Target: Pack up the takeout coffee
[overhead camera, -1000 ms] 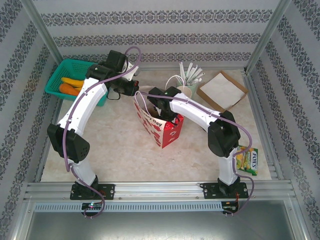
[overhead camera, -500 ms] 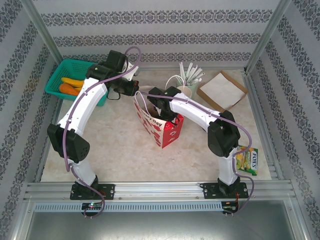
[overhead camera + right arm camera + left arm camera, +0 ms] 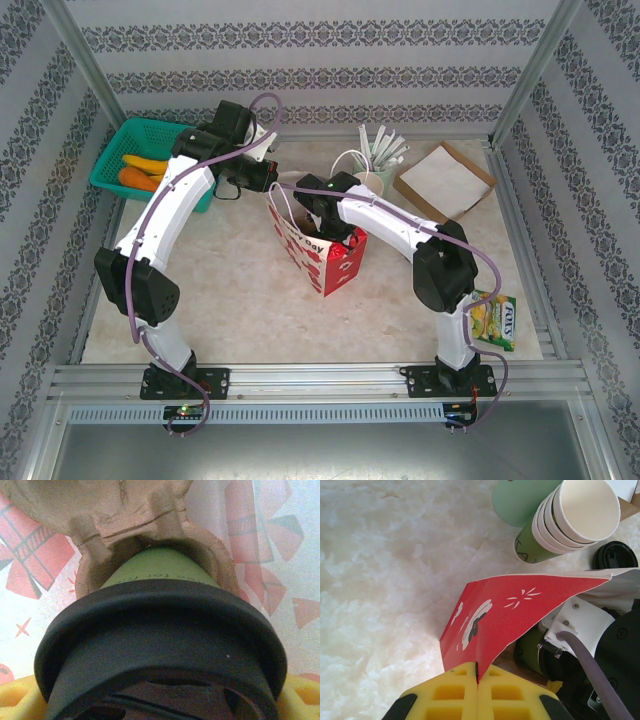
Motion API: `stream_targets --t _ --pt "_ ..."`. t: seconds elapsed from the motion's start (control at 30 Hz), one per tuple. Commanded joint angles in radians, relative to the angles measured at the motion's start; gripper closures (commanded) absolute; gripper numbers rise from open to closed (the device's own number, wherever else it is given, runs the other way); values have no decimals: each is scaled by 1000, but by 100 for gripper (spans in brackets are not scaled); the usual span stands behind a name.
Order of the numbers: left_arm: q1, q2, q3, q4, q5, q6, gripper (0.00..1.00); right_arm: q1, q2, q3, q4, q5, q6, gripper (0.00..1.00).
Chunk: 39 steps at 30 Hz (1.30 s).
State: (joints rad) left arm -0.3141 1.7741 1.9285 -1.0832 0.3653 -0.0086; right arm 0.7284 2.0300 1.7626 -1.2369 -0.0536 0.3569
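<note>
Scarcely anything shifted: left gripper (image 3: pixel 477 675) pinches red paper bag (image 3: pixel 495 615) open; right gripper (image 3: pixel 160 700) clamps lidded dark-green paper cup (image 3: pixel 160 567) inside.

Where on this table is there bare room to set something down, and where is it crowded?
Widest bare patch: the near middle of the table, in front of the red paper bag. Narrower: between the bag and the left arm. Crowded: behind the bag, around the cup stack and straws, and inside it, where the takeout coffee sits.
</note>
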Motion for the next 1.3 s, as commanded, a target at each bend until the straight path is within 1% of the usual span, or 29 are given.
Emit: stream_targets --t 0.0,0.33,0.5,0.6,0.73,0.83,1.0,1.13,1.27 --pt "-1 16 26 12 13 -2 100 -9 146 -75 -3 -3 1 71" --pt "-1 23 24 14 24 -11 100 -11 154 -56 9 -2 9 71" --pt "-1 25 21 11 39 -19 100 -16 183 -22 -1 2 8 70" --pt "0 23 22 13 35 -18 100 -16 191 -11 -9 8 -6 68" --pt "-1 24 31 12 32 -16 100 -20 162 8 -16 6 -8 66" --pt "-1 21 33 14 25 -16 100 -19 121 17 -11 -10 -4 62" --pt "-1 18 33 14 15 -18 100 -18 60 27 -13 -46 -7 52" --pt "-1 13 32 13 15 -21 100 -16 24 42 -26 -70 0 42" --pt "-1 10 29 14 13 -19 100 -15 4 67 -44 -64 5 33"
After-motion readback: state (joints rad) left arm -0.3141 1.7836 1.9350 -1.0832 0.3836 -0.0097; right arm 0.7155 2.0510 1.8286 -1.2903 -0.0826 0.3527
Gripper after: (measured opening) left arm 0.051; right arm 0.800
